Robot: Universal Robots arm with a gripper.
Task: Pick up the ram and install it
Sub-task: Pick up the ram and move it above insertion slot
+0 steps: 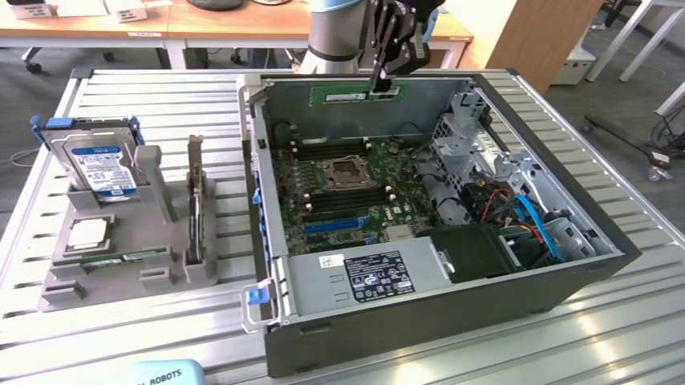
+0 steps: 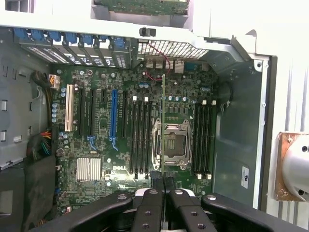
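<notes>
The gripper (image 1: pixel 381 85) pinches the ram (image 1: pixel 345 94) between its fingers, which are squeezed close together. They are at the top middle of the exterior view, above the motherboard in the open computer case (image 1: pixel 428 321). The green stick is held on edge and sticks out to both sides of the fingers. In the wrist view the ram (image 2: pixel 163 116) looks like a thin green line coming out of the gripper (image 2: pixel 163 180), over the motherboard (image 2: pixel 106 145) and the square socket (image 2: pixel 170 143).

The blue sign (image 1: pixel 166 374) reads "ROBOTS"; the motherboard (image 2: pixel 104 191) reads "DELL".
</notes>
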